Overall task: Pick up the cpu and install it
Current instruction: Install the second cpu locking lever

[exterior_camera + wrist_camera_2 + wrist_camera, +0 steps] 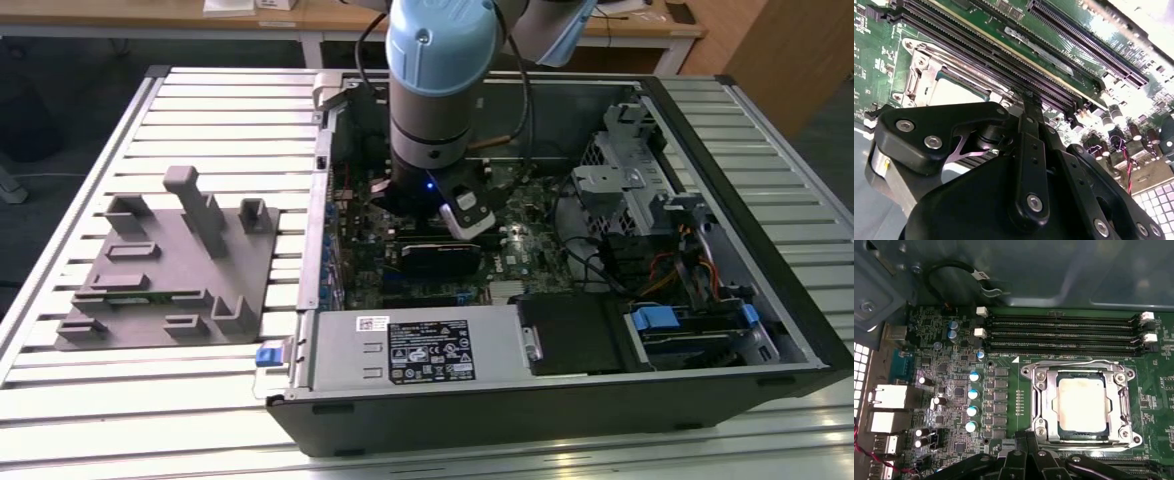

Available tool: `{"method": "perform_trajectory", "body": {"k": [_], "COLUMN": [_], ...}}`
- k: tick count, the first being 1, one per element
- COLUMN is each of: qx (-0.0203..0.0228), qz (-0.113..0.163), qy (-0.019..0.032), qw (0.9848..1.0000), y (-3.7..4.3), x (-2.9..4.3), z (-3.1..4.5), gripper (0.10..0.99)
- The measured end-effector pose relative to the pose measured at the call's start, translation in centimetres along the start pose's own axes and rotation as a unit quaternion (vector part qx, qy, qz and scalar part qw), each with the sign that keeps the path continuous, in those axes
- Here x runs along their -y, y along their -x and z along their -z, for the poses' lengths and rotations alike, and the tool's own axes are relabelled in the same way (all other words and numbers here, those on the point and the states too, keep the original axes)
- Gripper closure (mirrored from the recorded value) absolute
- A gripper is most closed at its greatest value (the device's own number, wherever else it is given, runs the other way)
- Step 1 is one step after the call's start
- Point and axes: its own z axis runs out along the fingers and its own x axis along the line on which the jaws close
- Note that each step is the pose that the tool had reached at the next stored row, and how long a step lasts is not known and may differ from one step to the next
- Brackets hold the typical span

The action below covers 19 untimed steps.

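The exterior view was taken across a slatted table (pixel 80 420), and the open computer case (pixel 747 130) was used as the landmark. At the exterior view's left of the case, a grey tray (pixel 174 270) of upright fixtures was seen, apparently meant to hold parts ready for collection. Inside the case, the arm (pixel 434 90) was seen reaching straight down over the motherboard (pixel 534 200), a posture judged to suit a vertical placement. Nearer the front wall of the case, a grey box with a white label (pixel 420 350) was seen.

In the first wrist view, the cpu (pixel 1083 402) was found lying flat inside the socket frame (pixel 1040 390), just beside the memory slots (pixel 1064 332), so it was judged to be seated already. The gripper (pixel 1026 452) was seen close above the socket's edge, apart from the chip. In the second wrist view, the gripper's fingers (pixel 1030 150) appeared pressed together with nothing pinched between them, which fits a chip already released
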Motion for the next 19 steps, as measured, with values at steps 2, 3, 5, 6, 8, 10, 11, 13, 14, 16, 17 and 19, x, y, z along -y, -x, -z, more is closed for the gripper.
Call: {"method": "perform_trajectory", "body": {"k": [2, 3, 5, 6, 8, 10, 11, 13, 14, 16, 17, 19], "qx": [-0.0001, -0.0001, -0.0002, -0.0001, 0.0002, 0.0006, 0.0007, 0.001, 0.0013, 0.0015, 0.0016, 0.0014], "qz": [0.0, 0.0, 0.0, 0.0, 0.0, 0.0, 0.0, 0.0, 0.0, 0.0, 0.0, 0.001], "qy": [-0.0001, -0.0002, -0.0003, -0.0003, 0.0, -0.0001, -0.0004, -0.0052, -0.0072, -0.0104, -0.0141, -0.0192], "qw": [1.0, 1.0, 1.0, 1.0, 1.0, 1.0, 1.0, 1.0, 1.0, 0.9999, 0.9999, 0.9998], "y": [-0.02, -0.02, -0.04, -0.05, -0.11, -0.13, -0.14, -0.18, -0.19, -0.21, -0.21, -0.22], "x": [-0.01, -0.01, 0.01, 0.0, 0.0, -0.02, -0.03, -0.04, -0.04, -0.06, -0.08, -0.06], "z": [-0.12, -0.18, -0.2, -0.21, -0.23, -0.18, -0.14, -0.11, -0.11, -0.08, -0.08, 0.01], "gripper": [0.98, 0.98, 0.98, 0.98, 0.98, 0.98, 0.98, 0.98, 0.98, 0.98, 0.98, 0.98]}}
